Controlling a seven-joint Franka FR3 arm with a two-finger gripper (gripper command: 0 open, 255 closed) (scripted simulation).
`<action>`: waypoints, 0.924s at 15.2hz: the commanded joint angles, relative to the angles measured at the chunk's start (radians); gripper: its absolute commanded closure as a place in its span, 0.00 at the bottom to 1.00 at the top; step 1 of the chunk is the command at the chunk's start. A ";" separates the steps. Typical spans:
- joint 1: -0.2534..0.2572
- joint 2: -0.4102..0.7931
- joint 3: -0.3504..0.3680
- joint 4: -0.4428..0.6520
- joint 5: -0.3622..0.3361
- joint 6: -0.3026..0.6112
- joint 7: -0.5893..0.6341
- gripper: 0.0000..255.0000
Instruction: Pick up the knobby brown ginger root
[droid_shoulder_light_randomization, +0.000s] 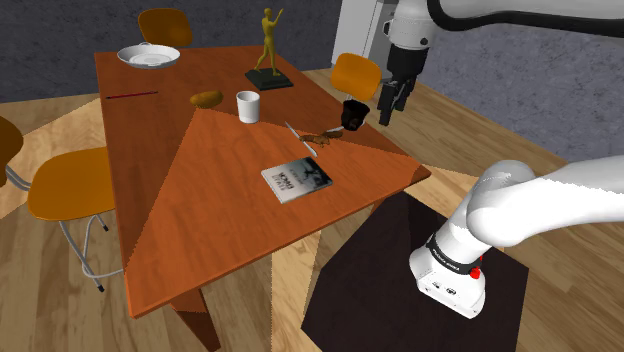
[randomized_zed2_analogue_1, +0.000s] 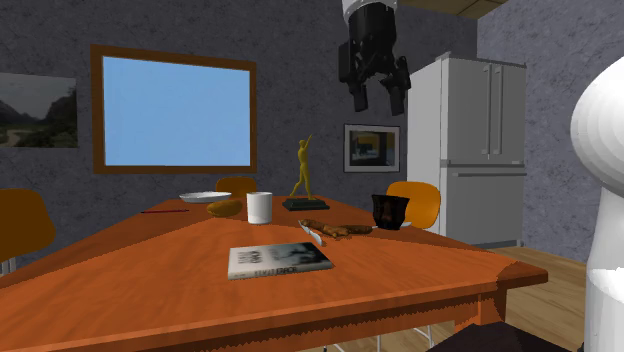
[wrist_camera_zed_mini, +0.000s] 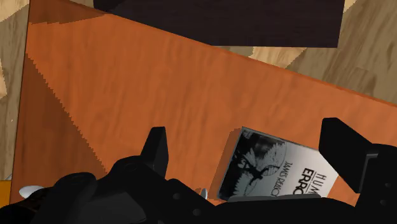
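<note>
The ginger root (droid_shoulder_light_randomization: 323, 136) is a small knobby brown piece lying on the orange-brown wooden table (droid_shoulder_light_randomization: 230, 210), between a black mug (droid_shoulder_light_randomization: 353, 113) and a slim silver utensil (droid_shoulder_light_randomization: 300, 138). It also appears low on the table (randomized_zed2_analogue_1: 150, 260) as the ginger root (randomized_zed2_analogue_1: 335, 230) in the second exterior view. My black gripper (droid_shoulder_light_randomization: 390, 104) hangs open high above the table's far right edge, to the right of the mug and well above the root. The gripper (randomized_zed2_analogue_1: 375, 95) holds nothing. In the wrist view the open gripper (wrist_camera_zed_mini: 248, 149) looks down on the table (wrist_camera_zed_mini: 127, 83) and a book (wrist_camera_zed_mini: 273, 168).
A book (droid_shoulder_light_randomization: 298, 180) lies near the table's front. A white cup (droid_shoulder_light_randomization: 248, 106), a rounded brown item (droid_shoulder_light_randomization: 207, 98), a gold figurine (droid_shoulder_light_randomization: 268, 50) and a white bowl (droid_shoulder_light_randomization: 148, 56) stand farther back. Orange chairs (droid_shoulder_light_randomization: 70, 185) surround the table. A fridge (randomized_zed2_analogue_1: 485, 150) stands behind.
</note>
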 joint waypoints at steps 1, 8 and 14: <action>0.000 0.000 0.000 0.000 0.000 0.000 0.000 0.00; 0.028 0.085 -0.180 -0.092 -0.079 0.247 -0.352 0.00; 0.072 0.257 -0.330 -0.082 -0.085 0.456 -0.662 0.00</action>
